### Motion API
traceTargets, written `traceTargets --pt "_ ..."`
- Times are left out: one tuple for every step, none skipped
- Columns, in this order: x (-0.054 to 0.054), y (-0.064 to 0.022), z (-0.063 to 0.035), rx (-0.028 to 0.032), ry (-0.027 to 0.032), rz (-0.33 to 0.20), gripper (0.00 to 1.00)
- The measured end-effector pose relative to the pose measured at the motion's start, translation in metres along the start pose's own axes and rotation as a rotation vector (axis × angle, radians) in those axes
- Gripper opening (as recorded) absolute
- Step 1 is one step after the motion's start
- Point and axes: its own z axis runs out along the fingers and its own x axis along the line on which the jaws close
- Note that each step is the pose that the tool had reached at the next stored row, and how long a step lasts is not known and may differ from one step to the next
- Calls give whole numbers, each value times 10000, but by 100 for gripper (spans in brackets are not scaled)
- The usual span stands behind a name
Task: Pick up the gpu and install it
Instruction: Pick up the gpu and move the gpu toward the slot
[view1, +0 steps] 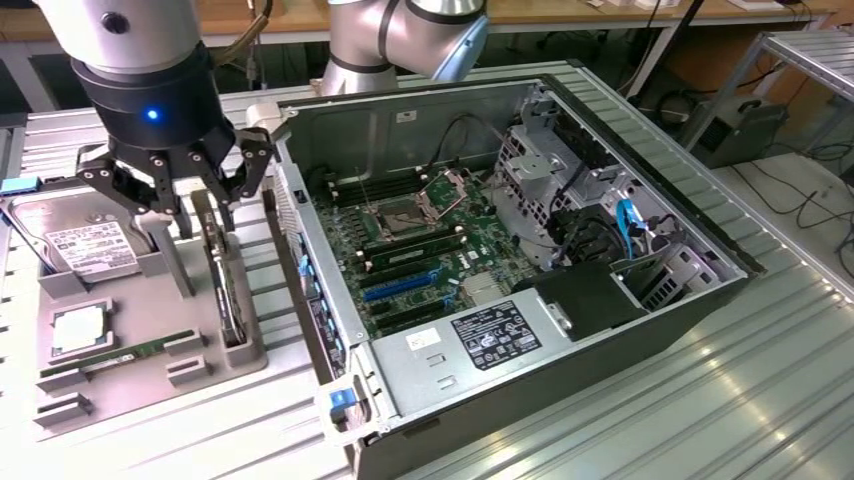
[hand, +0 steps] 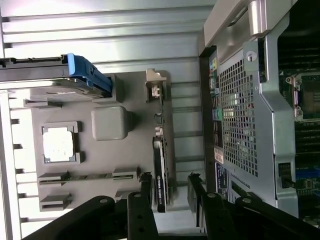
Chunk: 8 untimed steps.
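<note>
The gpu (view1: 227, 285) is a thin dark card standing on its edge in a slot of the grey holder tray (view1: 134, 390), at the exterior view's left, beside the computer case. My gripper (view1: 187, 210) hangs just above the card's nearer half with its jaws open and holds nothing. In the wrist view the gpu (hand: 160, 150) shows edge-on, with its tan bracket at the far end. My gripper (hand: 170, 182) straddles the near end of the card, one black finger (hand: 145, 187) close beside it and the other well apart.
The tray also carries a silver hard drive (view1: 80, 240), a processor (view1: 80, 330) and a green memory stick (view1: 120, 355). The open computer case (view1: 694, 250) lies to the exterior view's right, with blue expansion slots (view1: 400, 285) on its motherboard. The case's perforated rear panel (hand: 240, 115) is close to the gpu.
</note>
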Motion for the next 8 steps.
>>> traceTargets --pt "3 -2 14 1 1 0 42" --pt "9 -6 42 0 0 0 42" --pt "12 -8 57 0 0 0 42" --pt "18 -15 86 0 0 0 42" --pt "28 -23 126 0 0 2 42" --pt "42 -34 179 0 0 3 42" --pt "46 -41 207 1 1 3 42" --pt "46 -54 248 0 0 2 42"
